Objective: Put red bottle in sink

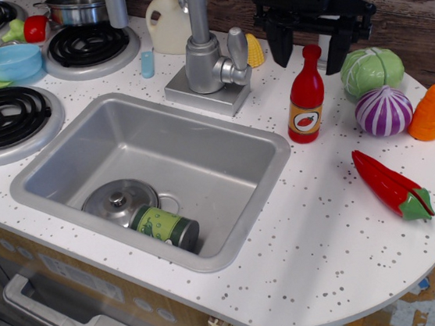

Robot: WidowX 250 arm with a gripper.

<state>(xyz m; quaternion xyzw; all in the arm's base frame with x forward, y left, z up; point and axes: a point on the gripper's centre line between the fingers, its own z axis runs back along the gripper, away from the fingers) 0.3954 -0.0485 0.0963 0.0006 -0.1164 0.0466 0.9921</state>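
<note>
One fixed camera looks down obliquely across the countertop from its front.

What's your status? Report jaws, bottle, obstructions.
Gripper open, jaws straddling the cap. Red ketchup bottle upright on counter, not gripped. Sink holds pot lid and green can; room left.

Red bottle: glossy red, orange-yellow label with tomato mark. Sink: plain grey. Countertop: white, dark-speckled. Gripper: black. Right side: pale green cabbage, purple onion striped white, orange carrot, red chili pepper with green stem. In the sink: green-labelled can, silver lid.
</note>
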